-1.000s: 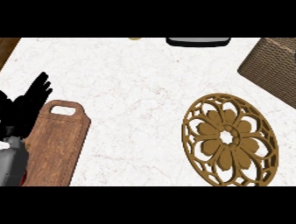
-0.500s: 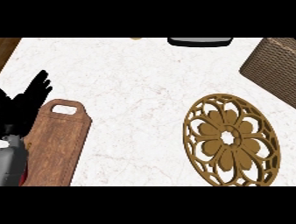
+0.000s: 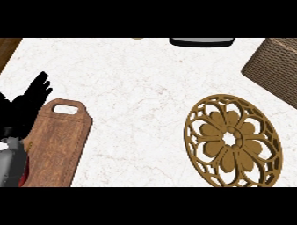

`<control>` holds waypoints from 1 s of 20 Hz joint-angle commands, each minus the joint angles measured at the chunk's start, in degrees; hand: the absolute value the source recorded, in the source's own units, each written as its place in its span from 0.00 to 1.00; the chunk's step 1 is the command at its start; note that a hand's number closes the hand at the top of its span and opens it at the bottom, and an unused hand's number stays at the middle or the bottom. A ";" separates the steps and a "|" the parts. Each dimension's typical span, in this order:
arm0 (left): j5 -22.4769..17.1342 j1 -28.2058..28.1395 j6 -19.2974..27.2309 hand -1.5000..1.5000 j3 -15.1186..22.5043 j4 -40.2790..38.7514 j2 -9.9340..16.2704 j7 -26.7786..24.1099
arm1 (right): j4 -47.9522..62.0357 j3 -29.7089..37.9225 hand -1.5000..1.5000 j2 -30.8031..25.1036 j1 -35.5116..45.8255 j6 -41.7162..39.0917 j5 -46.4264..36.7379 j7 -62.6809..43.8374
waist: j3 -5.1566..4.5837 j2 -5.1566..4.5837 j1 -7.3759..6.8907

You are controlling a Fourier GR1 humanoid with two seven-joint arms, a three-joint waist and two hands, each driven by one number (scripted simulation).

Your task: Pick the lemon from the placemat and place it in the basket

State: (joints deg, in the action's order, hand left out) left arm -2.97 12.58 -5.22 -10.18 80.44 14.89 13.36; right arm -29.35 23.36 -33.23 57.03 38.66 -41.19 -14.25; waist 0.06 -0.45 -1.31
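Looks like the job's done: the left hand (image 3: 18, 110) just rests at the left edge with fingers straight and holding nothing, the lemon isn't visible anywhere, and the basket (image 3: 287, 70) sits far right past the gold placemat (image 3: 232, 140).

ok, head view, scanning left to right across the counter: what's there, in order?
left hand, open and resting at the left edge → wooden cutting board → round carved wooden trivet → woven basket at the right edge. No lemon shows in this view.
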 commanded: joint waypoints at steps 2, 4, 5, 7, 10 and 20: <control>1.05 0.64 0.68 0.50 0.03 -1.47 -0.20 -1.45 | -2.37 5.02 0.00 -0.87 0.98 5.04 5.22 1.86 | -0.02 0.17 0.66; 0.53 -3.85 -0.02 0.50 0.28 0.19 -0.84 -1.52 | -5.49 8.22 0.00 0.05 -1.85 7.65 8.98 3.07 | -0.02 0.58 0.95; -0.63 -0.99 -0.36 0.50 -1.42 0.30 1.11 0.55 | -6.71 9.41 0.00 -1.38 -1.86 6.14 10.63 2.77 | -0.02 0.65 1.38; 0.04 0.14 0.77 0.50 -0.74 -0.61 -0.19 0.23 | -10.30 12.31 0.00 -0.31 -5.02 7.43 14.68 5.24 | -0.01 0.69 2.13; 1.29 -1.78 2.25 0.50 0.26 2.58 -0.93 1.72 | -14.33 16.44 0.00 -4.23 -10.99 0.70 20.92 7.38 | 0.02 0.82 2.12; -0.44 -3.34 0.31 0.50 -2.09 0.91 0.44 -0.20 | -34.09 23.22 0.00 -8.37 -36.85 -25.32 34.70 3.01 | -0.08 1.05 3.67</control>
State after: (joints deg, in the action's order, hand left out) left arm -3.26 10.28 -4.57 -12.13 81.02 15.40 13.81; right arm -57.86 42.55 -39.71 29.02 22.19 -12.59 -11.42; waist -0.03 0.66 2.25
